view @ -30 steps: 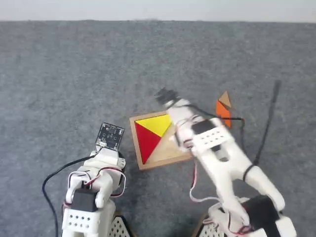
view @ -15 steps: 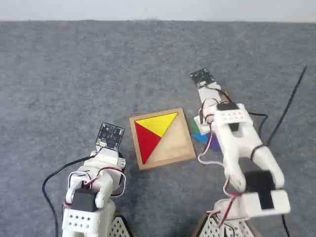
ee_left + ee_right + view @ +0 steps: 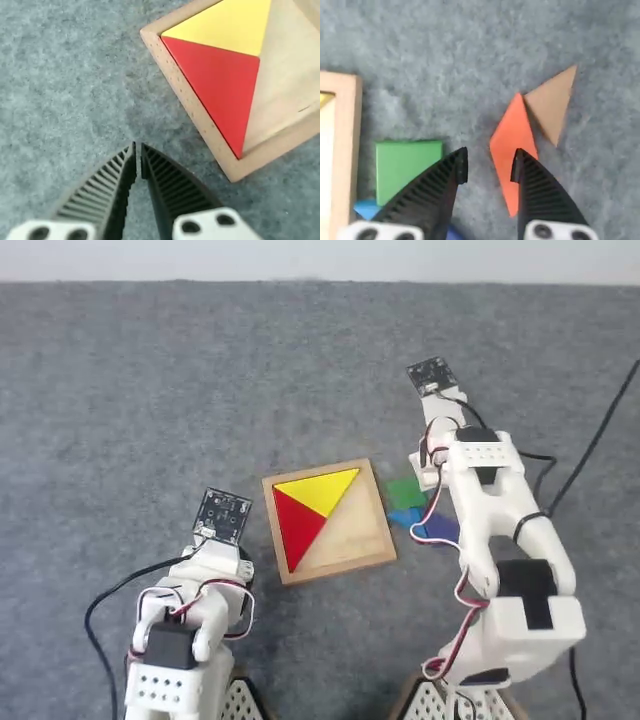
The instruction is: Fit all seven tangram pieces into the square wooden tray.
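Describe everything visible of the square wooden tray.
The tray is a square of pale wood with a raised rim, lying flat on the grey table, turned slightly askew. A yellow triangle and a red triangle sit inside, meeting along one edge and filling about half; the remaining floor is bare. A green piece lies just outside, not touching.

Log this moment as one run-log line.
tray: yellow triangle, red triangle seated | right pincer: open, by orange piece | left pincer: shut, empty, near tray corner | green square, brown triangle: outside tray
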Robot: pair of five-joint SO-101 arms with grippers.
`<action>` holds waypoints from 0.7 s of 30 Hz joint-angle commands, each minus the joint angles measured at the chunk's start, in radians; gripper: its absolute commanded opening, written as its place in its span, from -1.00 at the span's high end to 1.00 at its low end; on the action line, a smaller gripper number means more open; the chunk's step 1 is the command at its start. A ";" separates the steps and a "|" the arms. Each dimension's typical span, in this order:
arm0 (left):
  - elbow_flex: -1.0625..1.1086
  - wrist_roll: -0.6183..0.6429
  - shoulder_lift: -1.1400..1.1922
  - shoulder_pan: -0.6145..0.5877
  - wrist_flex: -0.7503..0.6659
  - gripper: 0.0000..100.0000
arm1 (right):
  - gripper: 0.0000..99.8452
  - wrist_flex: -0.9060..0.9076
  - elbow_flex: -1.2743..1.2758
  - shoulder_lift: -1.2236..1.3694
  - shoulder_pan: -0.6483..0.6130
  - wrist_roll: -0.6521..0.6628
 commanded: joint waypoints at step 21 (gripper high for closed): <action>-0.010 -0.003 -0.018 -0.003 0.003 0.96 | 0.69 0.163 -0.221 0.134 0.079 0.008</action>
